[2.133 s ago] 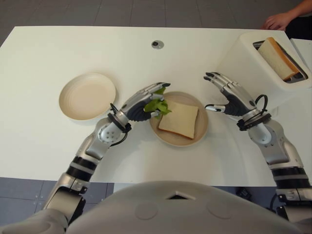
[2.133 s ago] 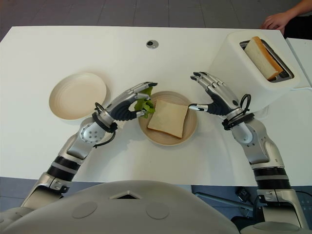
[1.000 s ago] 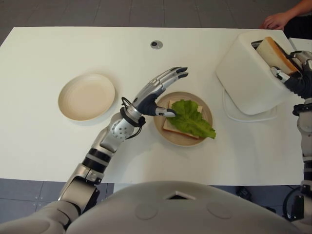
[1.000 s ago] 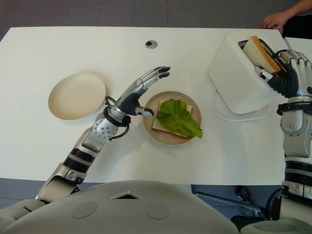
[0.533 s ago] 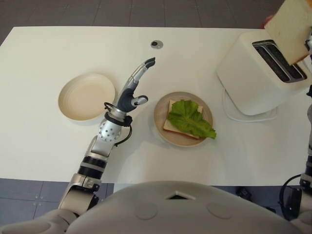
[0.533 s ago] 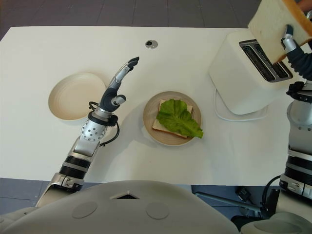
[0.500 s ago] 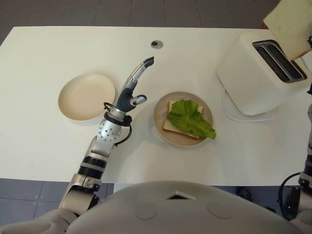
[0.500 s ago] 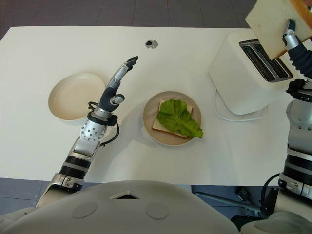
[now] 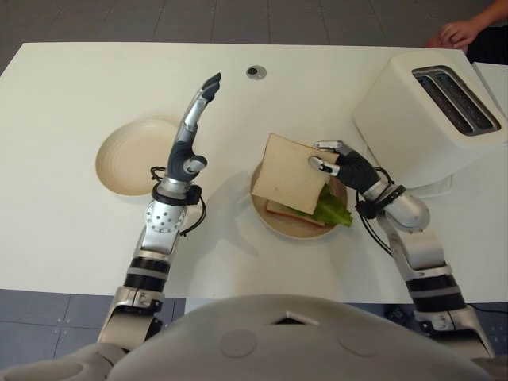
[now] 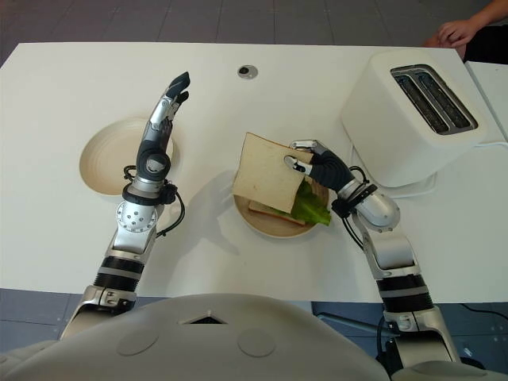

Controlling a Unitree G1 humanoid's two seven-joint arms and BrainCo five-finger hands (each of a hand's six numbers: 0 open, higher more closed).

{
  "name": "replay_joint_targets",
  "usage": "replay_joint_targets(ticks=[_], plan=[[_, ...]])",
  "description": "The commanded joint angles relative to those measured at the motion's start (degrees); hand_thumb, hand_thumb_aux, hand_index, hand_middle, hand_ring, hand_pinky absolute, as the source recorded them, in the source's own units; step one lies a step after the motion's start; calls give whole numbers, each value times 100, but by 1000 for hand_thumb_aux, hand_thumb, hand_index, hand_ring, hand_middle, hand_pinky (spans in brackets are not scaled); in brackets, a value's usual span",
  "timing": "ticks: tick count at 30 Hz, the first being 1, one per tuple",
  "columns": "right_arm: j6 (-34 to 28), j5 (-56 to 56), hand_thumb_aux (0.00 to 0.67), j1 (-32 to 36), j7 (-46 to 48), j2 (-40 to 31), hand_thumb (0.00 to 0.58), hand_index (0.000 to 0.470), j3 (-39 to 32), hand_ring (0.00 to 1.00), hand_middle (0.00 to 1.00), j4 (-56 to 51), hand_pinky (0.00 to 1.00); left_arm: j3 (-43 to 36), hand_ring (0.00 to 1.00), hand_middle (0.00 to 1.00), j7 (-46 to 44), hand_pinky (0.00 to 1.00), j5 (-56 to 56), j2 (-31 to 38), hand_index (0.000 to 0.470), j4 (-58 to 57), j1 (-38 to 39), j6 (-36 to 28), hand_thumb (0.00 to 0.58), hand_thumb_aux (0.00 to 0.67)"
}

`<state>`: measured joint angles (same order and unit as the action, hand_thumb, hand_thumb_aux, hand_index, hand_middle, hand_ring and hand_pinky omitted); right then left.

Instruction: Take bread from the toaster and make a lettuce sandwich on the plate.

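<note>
My right hand (image 9: 343, 165) is shut on a slice of bread (image 9: 287, 173), holding it tilted just above the tan plate (image 9: 277, 225). On that plate lies another bread slice (image 9: 279, 209) with a green lettuce leaf (image 9: 332, 211) on top, mostly hidden under the held slice. The white toaster (image 9: 425, 111) stands at the back right with both slots empty. My left hand (image 9: 193, 131) is raised beside the plate's left, fingers straight, holding nothing.
An empty cream bowl (image 9: 136, 156) sits left of my left arm. A small round metal fitting (image 9: 255, 72) is set into the table at the back. The toaster's white cord (image 9: 440, 188) loops by its base. A person's hand (image 9: 463, 32) rests at the far right corner.
My right hand brought the second slice from above the toaster down over the lettuce on the plate. My left hand rose a little higher and further left.
</note>
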<state>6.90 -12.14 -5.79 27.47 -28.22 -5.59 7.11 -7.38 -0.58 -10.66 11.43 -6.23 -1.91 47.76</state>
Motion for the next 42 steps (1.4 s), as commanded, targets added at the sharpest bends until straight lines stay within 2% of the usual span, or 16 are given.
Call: replay_joint_targets(ticks=[1,10,17,18,19,20,24,26,33,34,35,36,37,38,40,42], plan=[[34,413,670,-47,91,-272,580,470,192,1000,1000,-206,1000,-150,0,0,-247,0,-823,407,0,2,27,362,0,0],[493,1486,670,225,31,-285,580,470,-86,1000,1000,-910,1000,-1809,0,0,-916,0,-2831,689,0,-825,-251,654,0,0],[838,1872,670,345,-175,-255,580,470,-119,1000,1000,-1142,1000,-2675,0,0,-372,0,-3871,393,0,-2371,-1157,280,0,0],[877,1896,596,371,-290,-253,573,418,-27,933,933,-1131,933,-2755,0,0,-350,0,-3871,397,0,-2476,-1205,273,0,0],[992,1953,24,417,-493,-260,40,17,136,0,0,-1070,0,-2830,0,0,-373,0,-3829,425,0,-2560,-1213,273,0,0],[1104,1975,0,460,-692,-251,0,0,314,0,0,-978,0,-2893,0,0,-396,0,-3791,465,0,-2623,-1210,287,0,0],[1702,2729,0,739,-2682,-63,0,0,1681,0,0,-430,0,-3025,0,0,-558,0,-3600,701,0,-2712,-1142,243,0,0],[1892,2922,0,645,-3020,-62,0,0,1890,0,0,-322,0,-3000,0,0,-548,0,-3552,817,0,-2651,-1130,142,0,0],[2844,1429,0,-1140,-671,-887,0,0,745,0,0,32,0,-2748,0,0,-449,0,-3514,1178,0,-2039,-1057,-302,0,0],[2957,1148,0,-1371,-330,-1048,0,0,627,184,184,142,184,-2697,0,0,-455,0,-3516,1260,0,-1915,-1025,-379,0,0],[3060,890,81,-1560,-42,-1183,132,57,546,639,639,233,639,-2653,0,0,-458,0,-3516,1333,0,-1805,-1000,-447,0,0],[3159,615,255,-1731,231,-1319,357,179,492,894,894,322,894,-2599,0,0,-457,0,-3503,1402,0,-1693,-974,-510,0,0],[3239,303,389,-1892,502,-1448,478,273,444,1000,1000,409,1000,-2542,0,0,-444,0,-3479,1466,0,-1548,-936,-550,0,0],[3326,48,423,-2024,738,-1555,501,297,405,1000,1000,474,1000,-2486,0,0,-404,0,-3427,1502,0,-1385,-893,-543,0,0],[3477,-276,652,-2276,1139,-1709,580,457,317,1000,1000,566,1000,-2339,0,0,-270,0,-2766,1383,0,-864,-739,-201,0,0],[3559,-303,670,-2310,1331,-1694,580,470,278,1000,1000,481,1000,-2351,0,0,-283,0,-1640,1195,0,-328,-549,223,0,0]])
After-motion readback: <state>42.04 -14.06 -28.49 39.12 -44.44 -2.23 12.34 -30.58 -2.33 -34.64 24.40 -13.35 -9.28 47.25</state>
